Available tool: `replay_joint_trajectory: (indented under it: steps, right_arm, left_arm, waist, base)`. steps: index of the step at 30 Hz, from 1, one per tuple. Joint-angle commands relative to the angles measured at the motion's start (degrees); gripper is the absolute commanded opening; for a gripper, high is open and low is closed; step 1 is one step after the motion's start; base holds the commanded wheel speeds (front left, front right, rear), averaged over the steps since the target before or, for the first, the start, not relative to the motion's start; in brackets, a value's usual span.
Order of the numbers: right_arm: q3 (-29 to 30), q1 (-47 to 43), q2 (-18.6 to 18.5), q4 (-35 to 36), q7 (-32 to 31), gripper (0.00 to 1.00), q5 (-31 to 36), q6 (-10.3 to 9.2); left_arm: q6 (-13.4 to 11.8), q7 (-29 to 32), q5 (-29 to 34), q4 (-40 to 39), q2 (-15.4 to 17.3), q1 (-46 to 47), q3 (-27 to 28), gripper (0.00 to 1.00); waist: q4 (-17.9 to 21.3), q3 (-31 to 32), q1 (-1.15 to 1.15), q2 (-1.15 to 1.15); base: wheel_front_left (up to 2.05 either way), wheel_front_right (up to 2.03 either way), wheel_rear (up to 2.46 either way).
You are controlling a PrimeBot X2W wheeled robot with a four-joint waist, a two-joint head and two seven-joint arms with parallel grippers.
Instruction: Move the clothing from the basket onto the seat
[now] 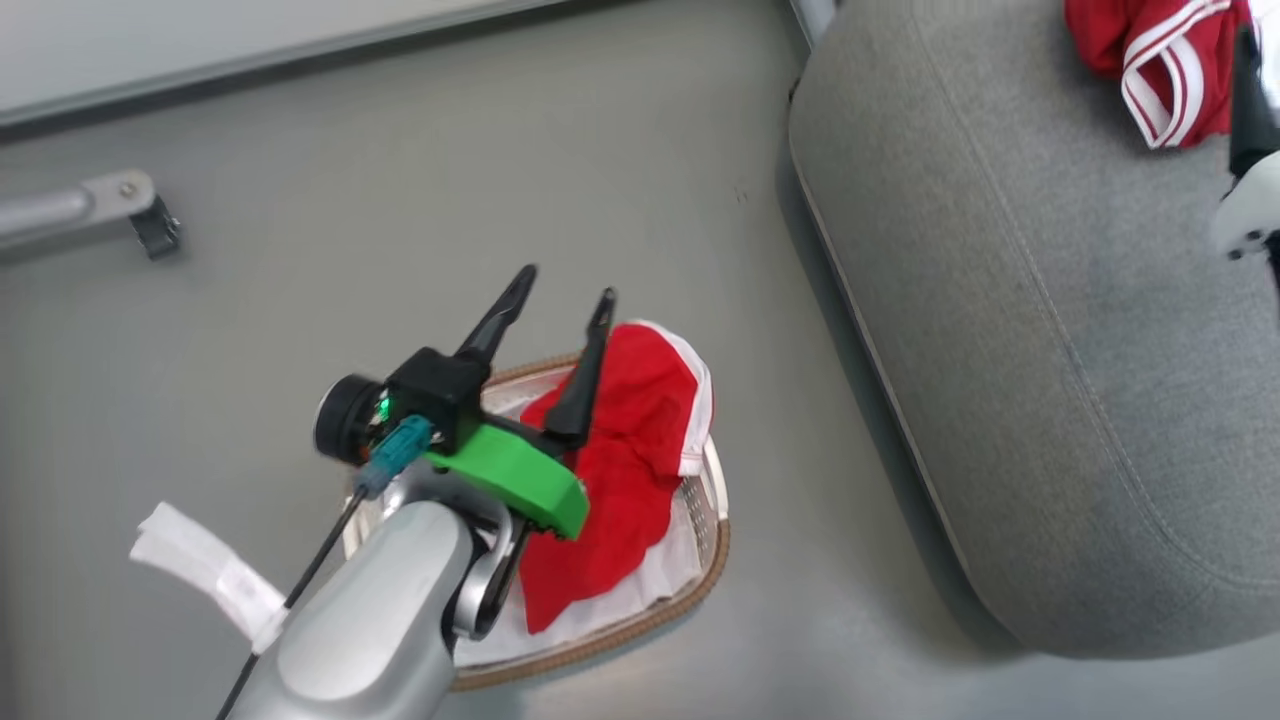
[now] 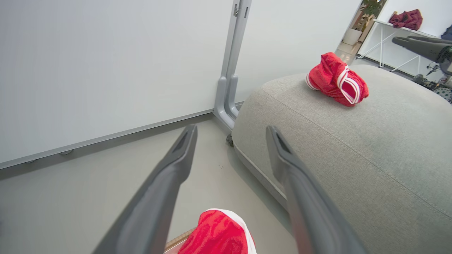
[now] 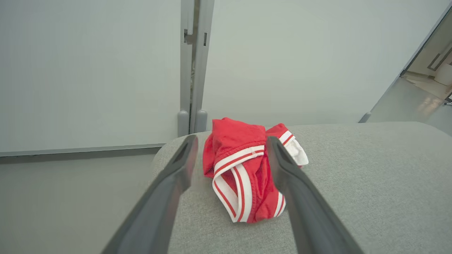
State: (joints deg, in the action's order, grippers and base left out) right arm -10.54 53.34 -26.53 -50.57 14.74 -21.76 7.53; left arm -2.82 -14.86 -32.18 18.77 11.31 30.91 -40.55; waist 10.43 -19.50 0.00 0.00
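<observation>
Hanging wide and empty over the basket, left fingers should pinch a fold of the limp red garment; right fingers likewise open.

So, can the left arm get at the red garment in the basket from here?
Probably yes: the left arm hangs over the basket, jaws open, and the red garment lies on top, uncovered, just beneath them.

A striped red garment lies bunched on the grey seat; a plainer red garment drapes over the basket.
</observation>
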Motion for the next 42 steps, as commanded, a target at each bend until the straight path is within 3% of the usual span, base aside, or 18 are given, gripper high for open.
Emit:
replay_joint_trajectory:
  steps: [1, 10, 16, 20, 26, 30, 42]
  right_arm:
    - [0.61, -2.0, 0.65, 0.4, 0.43, 1.0, -0.07, -0.08]
    - [7.33, -15.24, 9.67, 11.94, 0.51, 1.0, 3.34, -0.07]
    - [13.15, -25.54, 18.01, 21.73, 0.53, 1.0, 7.38, -0.08]
    - [14.07, -32.04, 21.54, 28.17, 0.53, 1.0, 10.35, -0.07]
    - [11.45, -40.82, 23.33, 34.89, 0.53, 1.0, 12.67, -0.07]
    - [9.46, -45.25, 23.5, 37.28, 0.53, 1.0, 8.82, -0.07]
    - [5.09, -51.18, 23.52, 37.93, 0.54, 1.0, 8.07, -0.07]
  left_arm:
    - [-0.47, -0.32, -0.38, 0.26, 0.32, -1.99, 1.26, 1.0]
    - [-2.81, -0.29, 1.8, -3.07, 1.58, -12.67, 13.68, 1.0]
    - [-2.99, -0.3, 3.22, -5.12, 0.92, -20.46, 21.68, 1.0]
    - [-2.61, -0.3, 4.58, -6.44, -0.21, -24.97, 25.26, 1.0]
    - [-1.34, -0.31, 6.43, -7.62, -2.26, -30.48, 28.57, 1.0]
    - [-0.49, -0.31, 7.21, -7.64, -3.36, -32.37, 30.06, 1.0]
    - [2.08, -0.31, 9.17, -5.22, -5.41, -33.7, 31.5, 1.0]
  waist:
    - [-3.88, 6.6, 0.0, 0.0]
    - [-7.84, 12.17, 0.0, 0.0]
    - [-9.61, 14.47, 0.0, 0.0]
    - [-10.82, 15.36, 0.0, 0.0]
    - [-11.63, 16.77, 0.0, 0.0]
    - [-12.06, 17.87, 0.0, 0.0]
    - [-12.57, 19.45, 0.0, 0.0]
  base:
    - [0.0, 0.0, 0.0]
    - [0.0, 0.0, 0.0]
    - [0.0, 0.0, 0.0]
    - [0.0, 0.0, 0.0]
    - [0.0, 0.0, 0.0]
    - [0.0, 0.0, 0.0]
    - [0.0, 0.0, 0.0]
